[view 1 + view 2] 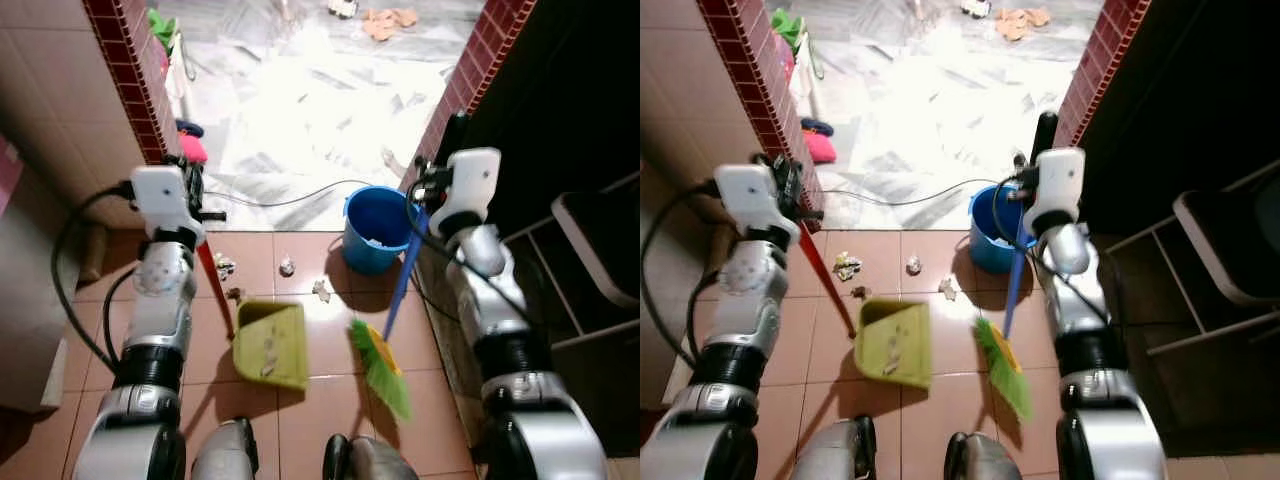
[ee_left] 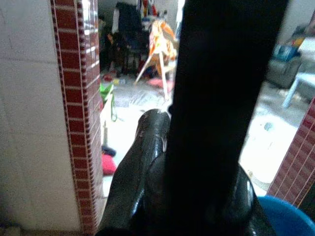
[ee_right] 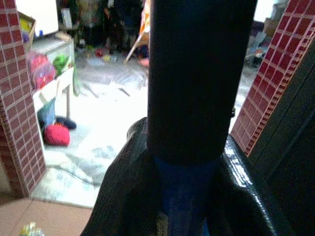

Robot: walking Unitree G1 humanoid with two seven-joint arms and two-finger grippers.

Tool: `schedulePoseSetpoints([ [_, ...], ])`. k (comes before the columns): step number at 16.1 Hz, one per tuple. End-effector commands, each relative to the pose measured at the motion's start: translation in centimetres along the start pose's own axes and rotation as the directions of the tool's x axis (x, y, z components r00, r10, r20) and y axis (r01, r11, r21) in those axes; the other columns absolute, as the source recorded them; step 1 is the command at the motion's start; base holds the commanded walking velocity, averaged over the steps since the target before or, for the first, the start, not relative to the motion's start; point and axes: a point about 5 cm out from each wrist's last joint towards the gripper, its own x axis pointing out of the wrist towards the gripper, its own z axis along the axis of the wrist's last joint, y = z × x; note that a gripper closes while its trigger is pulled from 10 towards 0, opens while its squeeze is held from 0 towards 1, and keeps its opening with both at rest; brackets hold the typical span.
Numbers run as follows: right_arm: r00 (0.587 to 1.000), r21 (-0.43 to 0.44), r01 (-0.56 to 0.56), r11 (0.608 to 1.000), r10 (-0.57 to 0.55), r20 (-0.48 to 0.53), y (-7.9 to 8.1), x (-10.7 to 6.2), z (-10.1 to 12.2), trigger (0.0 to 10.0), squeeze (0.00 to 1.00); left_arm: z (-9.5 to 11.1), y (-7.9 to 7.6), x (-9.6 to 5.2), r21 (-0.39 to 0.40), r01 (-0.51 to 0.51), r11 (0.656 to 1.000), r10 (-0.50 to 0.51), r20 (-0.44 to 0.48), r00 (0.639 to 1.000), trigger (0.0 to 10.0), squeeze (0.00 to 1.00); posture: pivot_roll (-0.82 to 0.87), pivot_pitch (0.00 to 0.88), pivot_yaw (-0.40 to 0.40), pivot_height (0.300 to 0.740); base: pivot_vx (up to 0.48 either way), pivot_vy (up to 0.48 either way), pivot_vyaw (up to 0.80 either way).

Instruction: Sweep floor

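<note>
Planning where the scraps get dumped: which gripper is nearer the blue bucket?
Right. The right gripper grips the broom handle beside the blue bucket; the left gripper holds the dustpan handle across the doorway.

Overexposed glare through the doorway; dim foreground, blurred wrist views.

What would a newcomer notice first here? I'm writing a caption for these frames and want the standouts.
The green dustpan hangs just above the terracotta tiles between the arms, its red handle held by the left tool. Right of it, the right tool holds a blue-handled broom, its green bristles on the floor. Behind them a blue bucket stands at the doorway, with crumpled litter scattered before it.
</note>
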Motion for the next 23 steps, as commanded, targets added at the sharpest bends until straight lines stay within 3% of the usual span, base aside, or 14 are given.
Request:
schedulePoseSetpoints([
  [1,1.0,-0.027,0.003,1.0,-0.003,-0.006,0.1,-0.5,-0.3,10.0,0.0,2.5,-1.6,0.5,-0.058,0.08,0.995,-0.074,0.103,0.992,10.0,0.0,-0.01,0.132,-0.092,0.74,0.0,0.0,0.0],
  [3,0.996,-0.041,-0.002,0.999,-0.002,-0.09,0.9,-1.8,-2.5,10.0,0.0,3.8,-1.6,0.4,-0.081,0.118,0.99,-0.107,0.135,0.985,10.0,0.0,0.0,0.14,-0.088,0.74,0.0,0.0,0.0],
  [5,0.994,-0.048,0.01,0.999,-0.016,-0.111,0.9,-1.9,-2.9,10.0,0.0,3.7,-1.4,0.4,-0.07,0.114,0.991,-0.105,0.122,0.987,10.0,0.0,0.0,0.141,-0.085,0.74,0.0,0.0,0.0],
  [7,0.983,-0.018,0.075,0.997,-0.076,-0.165,0.2,-1.8,-3.7,10.0,0.0,3.1,-0.2,0.5,0.004,0.001,1.0,-0.001,0.079,0.997,10.0,0.0,0.01,0.137,-0.083,0.74,0.0,0.0,-0.8],
  [10,0.983,-0.017,0.073,0.997,-0.075,-0.165,0.4,-1.7,-3.7,10.0,0.0,3.7,0.2,0.3,0.011,-0.041,0.999,0.04,0.101,0.994,10.0,0.0,0.0,0.131,-0.086,0.74,0.0,0.0,-0.8],
  [14,0.985,-0.019,0.05,0.999,-0.053,-0.163,1.0,-1.5,-3.6,10.0,0.0,6.6,1.2,0.9,-0.006,-0.147,0.989,0.145,0.19,0.971,10.0,0.0,0.0,0.111,-0.096,0.74,0.0,0.0,-0.76],
  [18,0.982,-0.037,0.03,0.999,-0.037,-0.184,1.3,-1.7,-4.1,10.0,0.0,11.7,2.6,1.9,-0.018,-0.246,0.969,0.238,0.319,0.917,10.0,0.0,0.0,0.105,-0.101,0.74,0.0,0.0,0.0],
  [23,0.978,-0.039,0.024,0.999,-0.032,-0.207,1.3,-1.8,-4.6,10.0,0.0,15.2,2.9,2.4,-0.028,-0.27,0.962,0.257,0.417,0.872,10.0,0.0,0.0,0.096,-0.096,0.74,0.0,0.0,0.0],
])
